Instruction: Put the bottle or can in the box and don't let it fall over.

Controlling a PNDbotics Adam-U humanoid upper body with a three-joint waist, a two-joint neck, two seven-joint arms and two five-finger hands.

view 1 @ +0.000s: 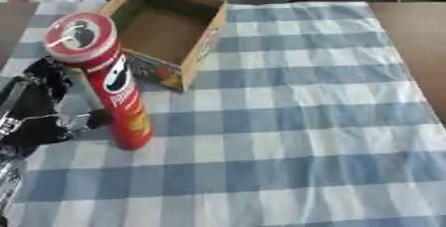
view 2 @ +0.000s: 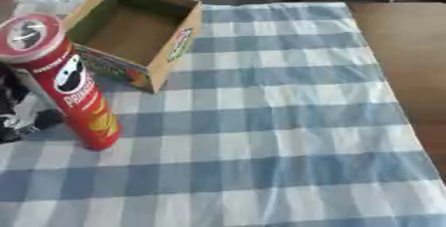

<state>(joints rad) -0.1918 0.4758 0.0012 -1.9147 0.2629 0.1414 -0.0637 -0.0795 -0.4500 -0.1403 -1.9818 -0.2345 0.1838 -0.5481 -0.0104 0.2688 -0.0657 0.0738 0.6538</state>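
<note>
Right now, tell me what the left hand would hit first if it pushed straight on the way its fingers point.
The left hand points right, toward the red can standing upright beside it. The can's lower body looks first in line, very close or already touched; depth is unclear.

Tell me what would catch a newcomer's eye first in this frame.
The tall red can stands upright on the blue checked cloth at the left, lid on. Just behind it sits the open cardboard box, with nothing visible inside. The black left hand is at the can's left side near the picture's left edge; whether it touches the can cannot be told.
</note>
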